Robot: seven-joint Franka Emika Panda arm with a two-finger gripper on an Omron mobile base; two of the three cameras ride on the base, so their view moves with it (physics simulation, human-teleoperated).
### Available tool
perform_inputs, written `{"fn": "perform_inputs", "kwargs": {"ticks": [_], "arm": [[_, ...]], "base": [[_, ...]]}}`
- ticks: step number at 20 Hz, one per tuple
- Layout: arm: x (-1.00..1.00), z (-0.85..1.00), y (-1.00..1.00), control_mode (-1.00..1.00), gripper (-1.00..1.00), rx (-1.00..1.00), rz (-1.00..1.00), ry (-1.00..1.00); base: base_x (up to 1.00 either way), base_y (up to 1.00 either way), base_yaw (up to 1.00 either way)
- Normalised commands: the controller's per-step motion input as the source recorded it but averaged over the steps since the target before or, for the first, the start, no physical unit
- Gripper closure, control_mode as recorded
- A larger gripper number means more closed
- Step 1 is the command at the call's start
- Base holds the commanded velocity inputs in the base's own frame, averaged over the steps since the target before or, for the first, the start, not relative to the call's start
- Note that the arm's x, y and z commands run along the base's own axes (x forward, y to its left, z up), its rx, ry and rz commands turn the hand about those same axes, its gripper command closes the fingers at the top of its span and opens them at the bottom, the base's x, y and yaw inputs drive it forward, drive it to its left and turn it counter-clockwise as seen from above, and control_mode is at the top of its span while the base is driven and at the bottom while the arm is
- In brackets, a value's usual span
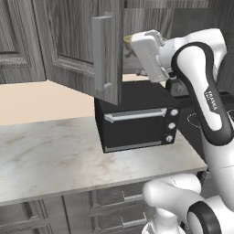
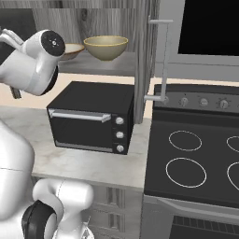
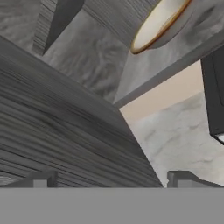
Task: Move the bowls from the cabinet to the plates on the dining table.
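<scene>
Two tan bowls stand on the shelf of the open dark grey cabinet [image 2: 107, 65]. One bowl [image 2: 106, 46] is in full sight. The other bowl [image 2: 73, 50] sits to its left, partly behind my arm. The hand view has one bowl [image 3: 159, 22] at the upper right, tilted by the camera's roll. My gripper [image 3: 111, 181] is open, its fingertips [image 3: 41, 179] wide apart with nothing between them. It is raised before the cabinet opening, short of the bowls. In the left base view my white hand [image 1: 148, 52] covers most of a bowl [image 1: 127, 41]. The plates and dining table are out of view.
The open cabinet door [image 1: 108, 59] juts out left of my hand; another door edge [image 2: 142, 60] with a bar handle [image 2: 164, 60] stands right of the shelf. Below sit a black toaster oven [image 2: 88, 123] on the marble counter [image 1: 50, 155], and a stove [image 2: 196, 158].
</scene>
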Motion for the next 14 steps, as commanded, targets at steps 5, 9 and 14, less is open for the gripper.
{"fn": "perform_inputs", "kwargs": {"ticks": [5, 9, 14], "arm": [[0.00, -0.02, 0.38, -1.00, -1.00, 0.07, 0.16, 0.01], [0.00, -0.04, 0.42, -1.00, -1.00, 0.05, 0.17, 0.00], [0.00, -0.15, 0.54, -1.00, -1.00, 0.01, 0.16, 0.00]], "base": [[0.00, 0.00, 0.00], [0.00, 0.00, 0.00], [0.00, 0.00, 0.00]]}}
